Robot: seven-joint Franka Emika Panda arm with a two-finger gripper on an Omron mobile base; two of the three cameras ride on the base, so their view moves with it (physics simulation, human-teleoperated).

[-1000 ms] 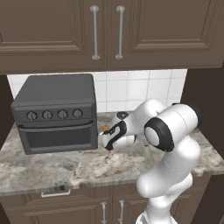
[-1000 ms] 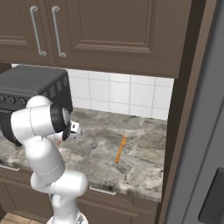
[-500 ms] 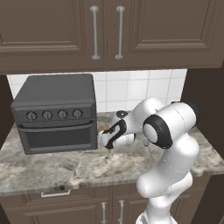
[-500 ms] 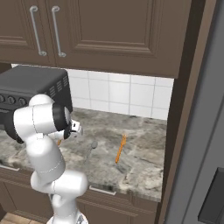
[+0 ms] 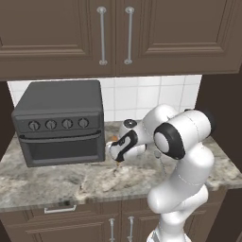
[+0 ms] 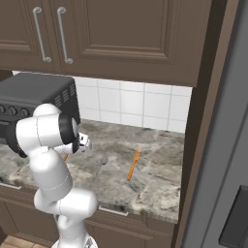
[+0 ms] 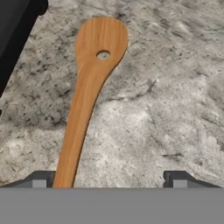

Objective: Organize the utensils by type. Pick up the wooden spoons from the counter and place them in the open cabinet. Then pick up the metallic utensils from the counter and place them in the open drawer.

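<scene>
A wooden spoon with a small hole in its bowl lies flat on the veined stone counter. My gripper hovers just over it, open. The handle runs down to the left fingertip, off centre between the jaws. In the left base view the gripper points down at the counter beside the toaster oven, with a bit of the spoon showing behind it. Further right lie a thin grey metal spoon and another slim orange utensil. The open cabinet and open drawer are out of view.
A dark toaster oven stands on the counter close to the left of the hand. Wall cabinets with their doors closed hang overhead. A tall dark panel and a grey appliance bound the counter on the right.
The hand has risen slightly over the spoon. Nothing has been taken hold of and the utensils lie where they were.
</scene>
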